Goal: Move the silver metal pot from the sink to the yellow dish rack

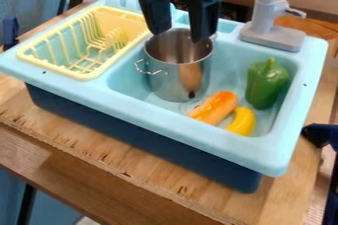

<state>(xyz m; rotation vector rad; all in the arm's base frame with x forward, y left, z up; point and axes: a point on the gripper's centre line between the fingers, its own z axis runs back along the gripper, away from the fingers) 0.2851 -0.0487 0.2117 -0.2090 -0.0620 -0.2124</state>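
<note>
Overhead, end effector [178, 35] spread wide, nothing between fingers, over metal pot [163, 83]; rim contact unclear.

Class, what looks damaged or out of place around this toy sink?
The wooden board under the sink has a rough, splintered-looking near edge, unlike a clean cut. Nothing looks spilled; the pot stands upright.
</note>
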